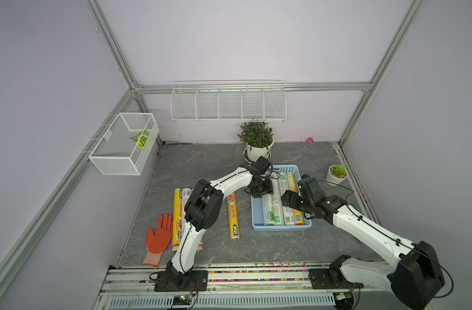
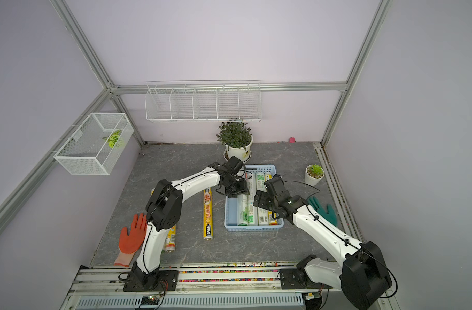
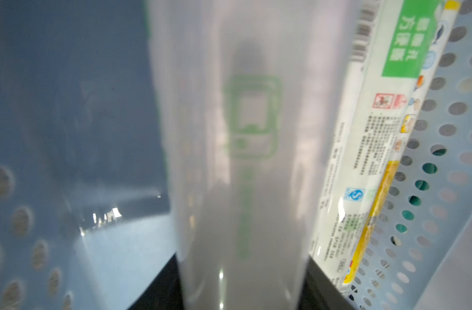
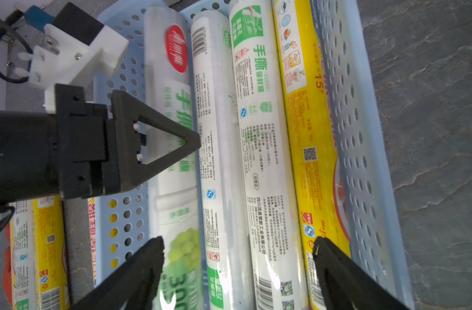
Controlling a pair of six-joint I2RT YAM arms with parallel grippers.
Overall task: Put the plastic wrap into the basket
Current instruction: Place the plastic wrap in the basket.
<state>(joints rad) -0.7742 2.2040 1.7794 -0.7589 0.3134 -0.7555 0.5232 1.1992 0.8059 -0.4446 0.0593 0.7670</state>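
Four rolls (image 1: 280,212) lying in basket (image 1: 281,228), yellow roll (image 1: 233,214) plus others waiting on table (image 1: 202,166).
Left gripper (image 1: 261,192) straddling white roll (image 1: 269,212), grip unclear; right gripper (image 1: 288,200) hovering spread, empty.

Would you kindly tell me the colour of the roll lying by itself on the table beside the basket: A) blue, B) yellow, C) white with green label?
B: the roll alone outside the basket is yellow with an orange food print.

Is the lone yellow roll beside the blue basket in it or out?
Out. The yellow roll lies flat on the grey table, apart from the blue basket and its side wall, not among the rolls inside.
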